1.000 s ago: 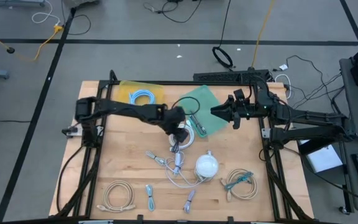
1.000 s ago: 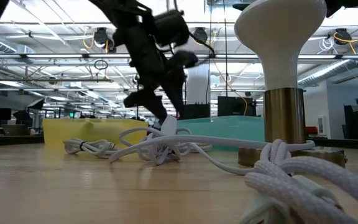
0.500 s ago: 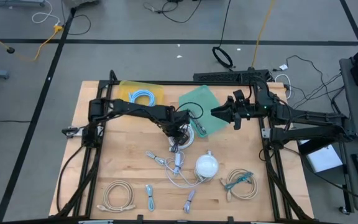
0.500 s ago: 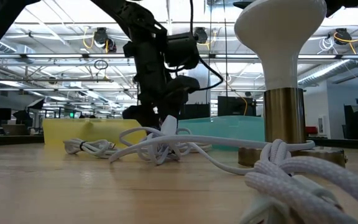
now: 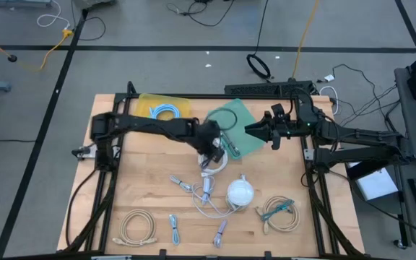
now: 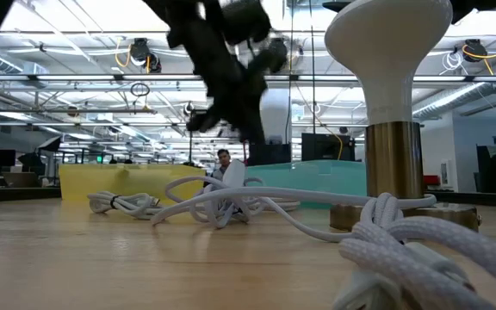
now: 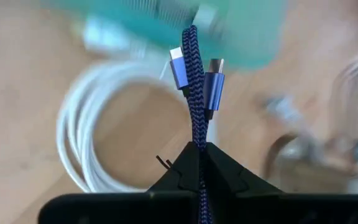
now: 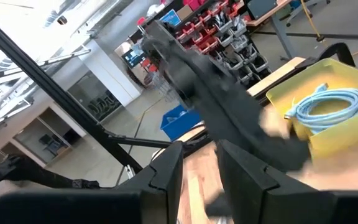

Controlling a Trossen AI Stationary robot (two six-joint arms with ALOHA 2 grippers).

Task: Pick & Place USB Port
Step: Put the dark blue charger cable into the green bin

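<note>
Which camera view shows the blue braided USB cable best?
The left wrist view: the blue braided USB cable stands pinched in the shut left gripper, both plugs visible. High view hides it under the arm; the low and right wrist views don't show it clearly.

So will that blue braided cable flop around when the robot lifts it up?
Probably a bit. The blue braided cable is thin and folded double in the shut left gripper, so it likely bends easily. Yet its short plug ends stand upright above the fingers, so it seems somewhat stiff. It looks light, so it shouldn't slip out.
</note>
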